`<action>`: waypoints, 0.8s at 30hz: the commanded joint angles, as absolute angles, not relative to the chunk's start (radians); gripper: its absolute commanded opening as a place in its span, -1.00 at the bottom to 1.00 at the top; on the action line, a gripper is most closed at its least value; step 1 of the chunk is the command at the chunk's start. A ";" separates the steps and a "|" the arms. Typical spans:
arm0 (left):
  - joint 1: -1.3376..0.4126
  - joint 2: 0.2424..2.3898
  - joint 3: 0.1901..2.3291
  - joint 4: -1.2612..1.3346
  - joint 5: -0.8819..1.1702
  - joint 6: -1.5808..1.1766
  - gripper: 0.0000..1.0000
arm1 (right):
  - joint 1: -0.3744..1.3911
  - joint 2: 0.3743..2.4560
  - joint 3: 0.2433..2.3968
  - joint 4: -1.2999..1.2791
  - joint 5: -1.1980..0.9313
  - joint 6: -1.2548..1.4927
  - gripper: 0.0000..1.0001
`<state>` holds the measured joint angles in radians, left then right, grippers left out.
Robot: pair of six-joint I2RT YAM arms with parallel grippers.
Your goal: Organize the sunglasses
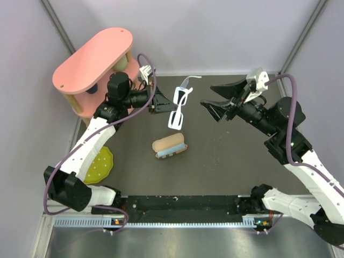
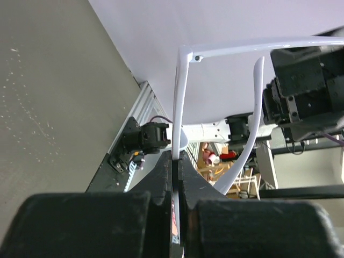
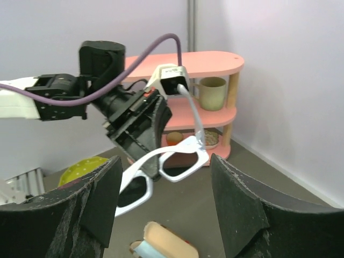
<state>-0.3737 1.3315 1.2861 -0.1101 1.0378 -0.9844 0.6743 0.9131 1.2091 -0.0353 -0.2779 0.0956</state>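
The white-framed sunglasses [image 1: 180, 105] hang in the air above the dark table, temple arms unfolded. My left gripper [image 1: 161, 102] is shut on the front frame near its middle; in the left wrist view the thin white frame [image 2: 183, 107] runs up out of the closed left gripper [image 2: 176, 161]. My right gripper [image 1: 206, 94] stands open just right of the glasses, apart from them. In the right wrist view the sunglasses [image 3: 172, 161] show beyond the right gripper [image 3: 164, 183], whose fingers hold nothing. An open tan case [image 1: 169, 145] with pale blue cloth inside lies below the glasses.
A pink three-tier shelf [image 1: 91, 59] stands at the back left, with a mug [image 3: 212, 92] on its middle level. A yellow-green plate [image 1: 99, 164] lies beside the left arm. Grey walls close in the table on three sides.
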 commanded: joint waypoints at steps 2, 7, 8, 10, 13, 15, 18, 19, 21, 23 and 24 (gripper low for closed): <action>-0.362 1.309 1.319 -0.120 0.963 -0.957 -1.00 | 0.683 0.939 1.261 -0.011 -0.431 0.184 0.20; -0.357 1.295 1.301 -0.082 0.922 -0.969 -1.00 | 0.706 1.015 1.324 -0.034 -0.479 0.245 -0.59; -0.356 1.284 1.287 -0.065 0.905 -0.986 -1.00 | 0.709 1.031 1.327 -0.031 -0.477 0.250 -0.60; -0.354 1.278 1.278 -0.028 0.896 -1.003 -1.00 | 0.713 1.038 1.312 0.023 -0.479 0.277 -0.64; -0.354 1.272 1.278 -0.021 0.874 -1.012 -1.00 | 0.713 1.055 1.301 0.067 -0.495 0.319 -0.65; -0.354 1.270 1.278 -0.018 0.867 -1.011 -1.00 | 0.715 1.081 1.301 0.107 -0.508 0.342 -0.68; -0.354 1.264 1.269 -0.020 0.868 -1.012 -1.00 | 0.715 1.124 1.307 0.159 -0.535 0.386 -0.75; -0.354 1.262 1.264 -0.020 0.870 -1.014 -1.00 | 0.718 1.134 1.308 0.167 -0.535 0.405 -0.77; -0.354 1.261 1.262 -0.018 0.874 -1.012 -1.00 | 0.716 1.155 1.310 0.181 -0.538 0.414 -0.82; -0.354 1.253 1.262 -0.018 0.880 -1.011 -1.00 | 0.715 1.181 1.312 0.186 -0.526 0.428 -0.86; -0.354 1.252 1.262 -0.009 0.885 -1.014 -1.00 | 0.715 1.190 1.312 0.186 -0.520 0.431 -0.89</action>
<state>-0.3588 1.2896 1.2659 -0.0795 0.8799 -1.0054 0.7067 1.1538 1.2778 0.1150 -0.5140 0.3801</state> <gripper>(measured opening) 0.024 0.079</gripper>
